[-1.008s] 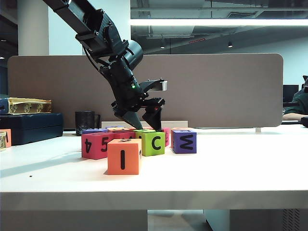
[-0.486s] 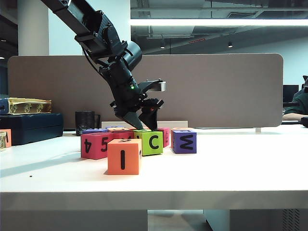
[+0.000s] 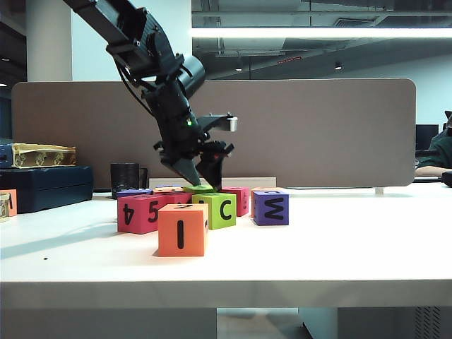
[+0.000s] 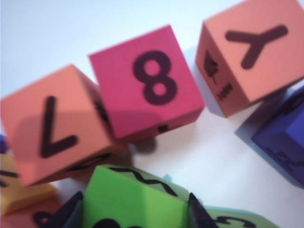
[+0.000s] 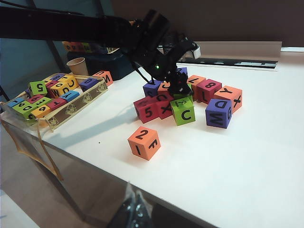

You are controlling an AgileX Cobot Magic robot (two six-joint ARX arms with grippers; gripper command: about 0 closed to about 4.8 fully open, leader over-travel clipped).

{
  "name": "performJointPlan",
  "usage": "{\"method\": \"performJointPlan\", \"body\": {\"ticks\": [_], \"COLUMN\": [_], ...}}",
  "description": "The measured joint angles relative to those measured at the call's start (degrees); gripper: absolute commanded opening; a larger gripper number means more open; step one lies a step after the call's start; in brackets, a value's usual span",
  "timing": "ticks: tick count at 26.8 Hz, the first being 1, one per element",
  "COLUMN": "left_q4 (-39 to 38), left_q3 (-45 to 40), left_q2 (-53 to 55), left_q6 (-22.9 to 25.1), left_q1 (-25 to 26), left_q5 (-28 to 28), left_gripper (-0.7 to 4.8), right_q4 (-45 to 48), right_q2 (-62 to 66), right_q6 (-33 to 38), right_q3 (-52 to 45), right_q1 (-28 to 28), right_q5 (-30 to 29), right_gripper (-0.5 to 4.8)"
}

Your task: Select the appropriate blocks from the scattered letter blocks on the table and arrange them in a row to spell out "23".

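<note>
My left gripper (image 3: 200,178) reaches down into the cluster of scattered letter blocks, shut on a lime-green block (image 4: 137,199). Its dark fingers (image 4: 66,213) press that block's two sides. In the exterior view the held block (image 3: 200,188) peeks out just behind the green "C" block (image 3: 222,210). An orange block (image 3: 182,229) stands apart in front of the cluster, showing "I" to the front and "2" on its top (image 5: 144,142). My right gripper (image 5: 135,204) hangs shut off the table's (image 5: 237,161) front edge, far from the blocks.
Around the held block lie an orange "7" block (image 4: 52,126), a pink "8" (image 4: 149,83) and an orange "Y" (image 4: 251,52). The pink "4/5" block (image 3: 141,213) and purple "M" block (image 3: 270,207) flank the "C". A tray (image 5: 71,107) of blocks sits far left.
My left gripper's jaws have closed from wide open onto the lime-green block, and the hand has shifted a little left. The "C" block has slid slightly left.
</note>
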Motion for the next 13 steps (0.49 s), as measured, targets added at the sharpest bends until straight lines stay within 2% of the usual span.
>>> {"method": "performJointPlan", "body": {"ticks": [8, 13], "left_q4": [1.3, -1.2], "left_q3": [0.0, 0.0], "left_q2": [-3.4, -6.2], "left_q6": [-0.3, -0.5], "left_q1": [0.0, 0.0], "left_q5": [0.0, 0.5], "left_gripper": [2.63, 2.63], "right_q4": [0.0, 0.0], "right_q2": [0.0, 0.0], "right_q6": [0.0, 0.0], "right_q3": [0.0, 0.0], "right_q1": [0.0, 0.0], "right_q5": [0.0, 0.0], "right_gripper": [-0.01, -0.01]}}
